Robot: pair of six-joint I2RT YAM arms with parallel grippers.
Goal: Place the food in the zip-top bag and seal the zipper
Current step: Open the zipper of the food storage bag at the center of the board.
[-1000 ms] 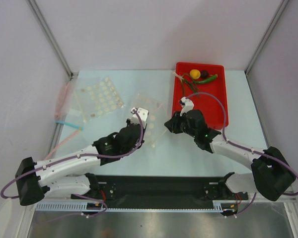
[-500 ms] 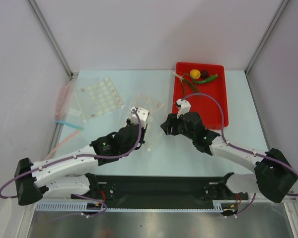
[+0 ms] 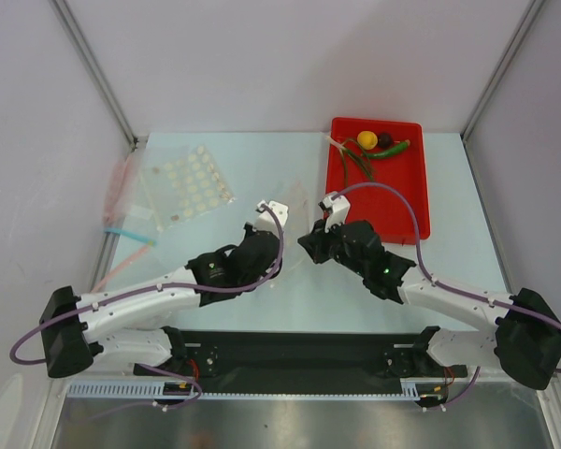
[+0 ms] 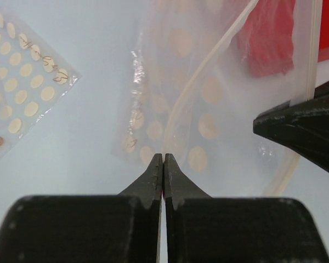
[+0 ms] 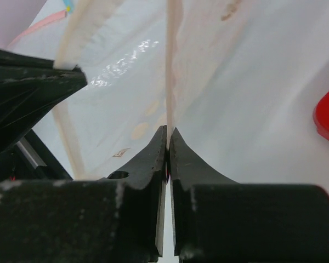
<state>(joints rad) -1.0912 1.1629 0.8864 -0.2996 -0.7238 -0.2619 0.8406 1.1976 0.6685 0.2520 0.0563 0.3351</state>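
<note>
Left wrist: left gripper (image 4: pixel 163 159) pinches clear white-dotted plastic bag (image 4: pixel 207 94) at its tips.
Right wrist: right gripper (image 5: pixel 168 131) pinches the same bag's edge at its tips.

White arms (image 3: pixel 131 304), blk joints (image 3: pixel 61 329), purple cables (image 3: pixel 385 181).

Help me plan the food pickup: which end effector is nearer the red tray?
Right. The right end effector sits just left of the red tray; the left end effector is farther left.
</note>
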